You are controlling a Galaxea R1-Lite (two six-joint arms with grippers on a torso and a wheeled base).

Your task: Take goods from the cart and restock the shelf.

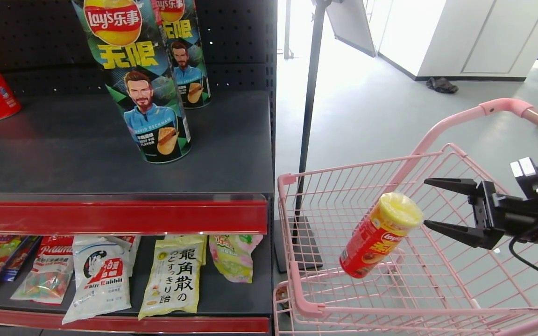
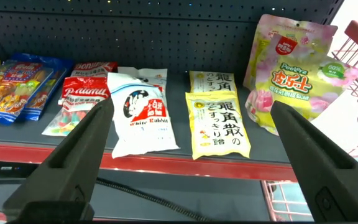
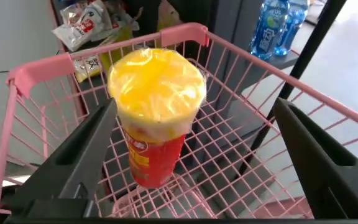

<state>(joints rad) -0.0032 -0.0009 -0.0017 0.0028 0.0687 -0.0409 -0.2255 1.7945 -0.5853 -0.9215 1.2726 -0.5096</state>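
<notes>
One red chip can leans tilted inside the pink cart, lid uppermost. The right gripper stands at that lid with its jaws spread wide and unclamped, evidently lined up to take the top end. The left gripper hangs empty, jaws likewise apart, facing the snack bags. Two tall green cans stand upright on the upper shelf, with bare board beside them judged fit for restocking.

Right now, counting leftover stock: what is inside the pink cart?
One yellow-lidded red can, tilted. The floor of the pink cart under it is in view, and nothing else lies there.
</notes>
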